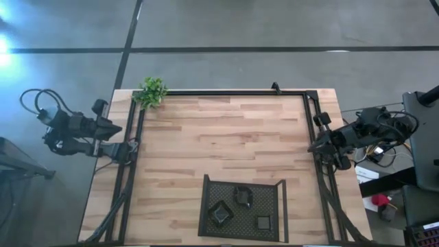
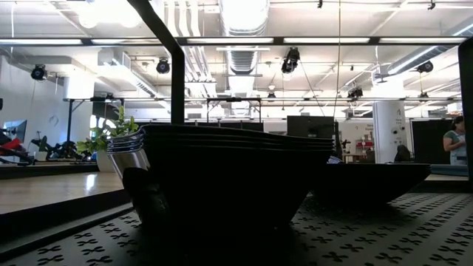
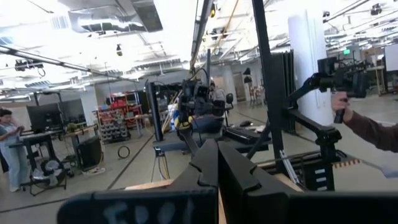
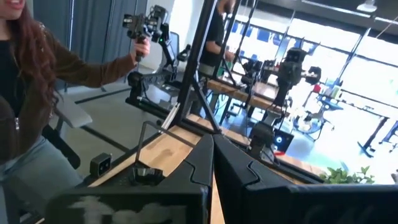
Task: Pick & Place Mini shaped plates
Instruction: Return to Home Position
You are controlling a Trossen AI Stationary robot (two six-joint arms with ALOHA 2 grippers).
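Note:
Three mini shaped plates, black and glossy, lie in the black mesh tray (image 1: pixel 206 206) at the table's near edge: one (image 1: pixel 241 195) toward the far side, one (image 1: pixel 221 214) on the left, a small square one (image 1: pixel 263 221) on the right. In the low view, one plate stack (image 2: pixel 229 174) fills the foreground, resting on the tray's mesh floor, with another plate (image 2: pixel 369 181) behind it. My left gripper (image 1: pixel 124 130) waits at the table's left edge, its fingers (image 3: pixel 217 165) shut on nothing. My right gripper (image 1: pixel 317 144) waits at the right edge, also shut (image 4: pixel 213 158) and empty.
A small green plant (image 1: pixel 151 91) stands at the far left corner. Black frame rails (image 1: pixel 226 92) run along the far, left and right edges. Bare wood lies between the arms and the tray. A person (image 4: pixel 37 93) stands beside the table holding a handle (image 4: pixel 142 31).

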